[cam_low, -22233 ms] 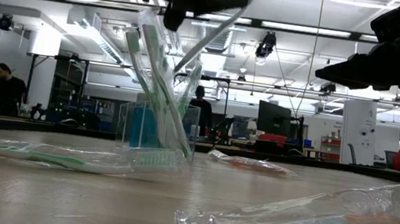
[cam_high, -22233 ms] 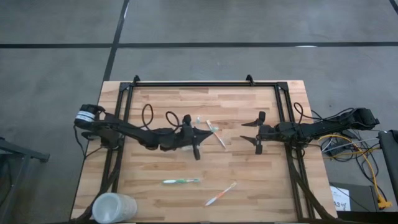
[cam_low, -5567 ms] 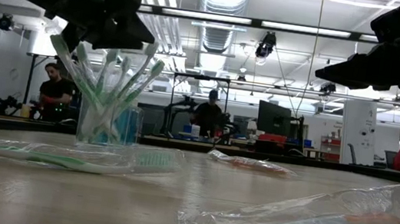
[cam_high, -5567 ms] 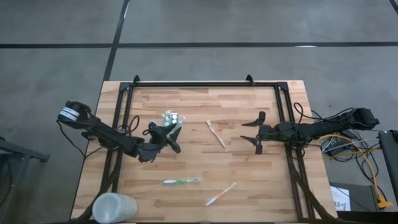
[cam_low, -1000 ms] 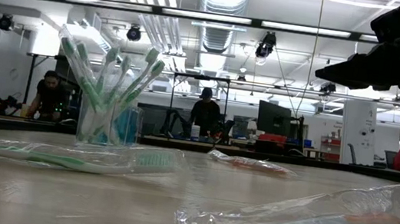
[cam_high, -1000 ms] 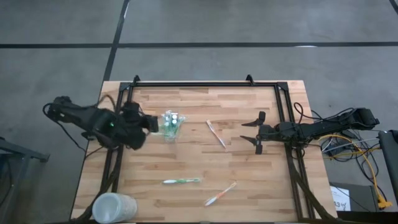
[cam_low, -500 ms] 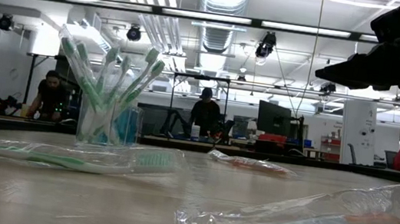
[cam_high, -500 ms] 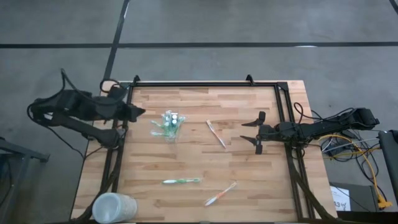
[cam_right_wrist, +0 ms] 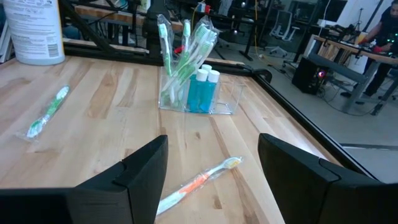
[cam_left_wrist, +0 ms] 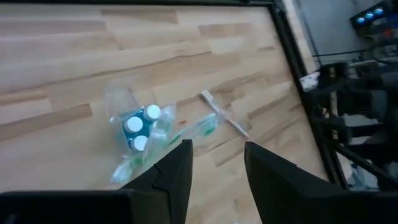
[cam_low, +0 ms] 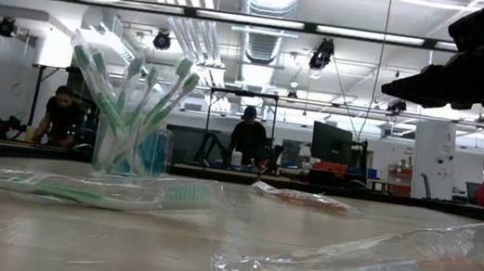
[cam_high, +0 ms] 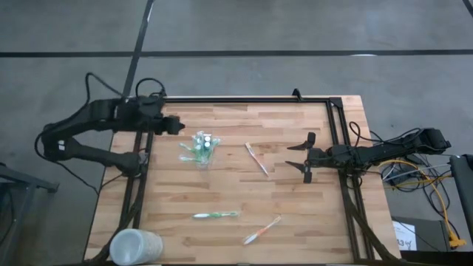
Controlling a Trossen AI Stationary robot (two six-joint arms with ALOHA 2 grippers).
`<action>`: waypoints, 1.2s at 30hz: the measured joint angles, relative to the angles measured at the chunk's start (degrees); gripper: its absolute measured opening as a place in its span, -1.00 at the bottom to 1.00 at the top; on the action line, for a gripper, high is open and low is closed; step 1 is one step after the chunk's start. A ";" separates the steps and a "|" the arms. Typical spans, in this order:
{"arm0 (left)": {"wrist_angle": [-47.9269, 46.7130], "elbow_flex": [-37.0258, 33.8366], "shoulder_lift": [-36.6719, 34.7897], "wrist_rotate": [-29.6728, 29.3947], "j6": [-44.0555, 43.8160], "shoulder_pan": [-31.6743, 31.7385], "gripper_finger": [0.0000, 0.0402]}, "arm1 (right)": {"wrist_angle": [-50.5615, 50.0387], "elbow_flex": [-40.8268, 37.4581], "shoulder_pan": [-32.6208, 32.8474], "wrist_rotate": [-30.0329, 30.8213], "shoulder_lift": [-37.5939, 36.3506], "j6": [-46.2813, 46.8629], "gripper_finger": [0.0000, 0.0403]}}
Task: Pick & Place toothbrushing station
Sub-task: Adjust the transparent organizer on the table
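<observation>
Toothbrushing station (cam_high: 201, 148) stood free on the tabletop (cam_high: 244, 222), both pincers parted and empty.

The clear holder was seen upright on the left-centre of the tabletop, with green-and-white brushes leaning out of it and small blue tubes (cam_right_wrist: 202, 91) inside; nothing was touching it; the left pincer (cam_high: 176, 124) was raised near the tabletop's rear left corner, apart from the station, its fingers (cam_left_wrist: 174, 174) spread with nothing between them; the right pincer (cam_high: 306, 157) was held at the right side, jaws wide and empty; an orange-and-white wrapped toothbrush (cam_high: 256, 158) lay between station and right pincer; a green wrapped toothbrush (cam_high: 215, 215) and another orange one (cam_high: 262, 230) lay nearer the front; a large white tub (cam_high: 135, 247) sat at the front left corner.
</observation>
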 joint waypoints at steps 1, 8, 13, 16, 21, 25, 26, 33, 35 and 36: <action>0.04 -0.01 0.56 1.01 0.02 1.52 -0.26 | 0.00 0.00 0.00 0.00 0.01 0.01 0.21; 0.24 0.02 4.63 4.75 1.08 13.58 -0.26 | 0.00 0.00 -0.01 0.00 0.01 0.00 0.21; 1.40 0.02 8.31 10.74 4.34 21.03 -0.26 | 0.00 0.00 0.00 0.00 0.01 0.00 0.21; 1.92 0.02 11.36 15.13 6.23 23.84 -0.26 | 0.00 0.01 -0.01 0.00 0.01 0.00 0.21; 1.90 0.02 16.99 19.34 9.75 28.06 -0.26 | 0.00 0.00 -0.02 0.00 0.00 0.01 0.21; 1.88 0.02 21.40 23.82 12.74 30.12 -0.26 | 0.00 0.00 -0.01 0.00 0.00 0.00 0.21; 1.88 0.02 22.43 24.47 13.27 30.50 -0.26 | 0.00 0.00 0.00 0.00 0.00 0.00 0.21; 0.36 -0.10 29.03 29.57 15.20 32.06 -0.26 | 0.00 0.00 -0.01 -0.01 0.01 0.00 0.21; -0.39 -0.84 30.36 30.30 15.61 32.02 -0.26 | 0.00 0.00 0.00 0.00 0.02 0.00 0.21; -0.49 -1.33 30.91 30.40 15.75 32.02 -0.26 | 0.00 0.00 -0.02 0.00 0.01 0.00 0.21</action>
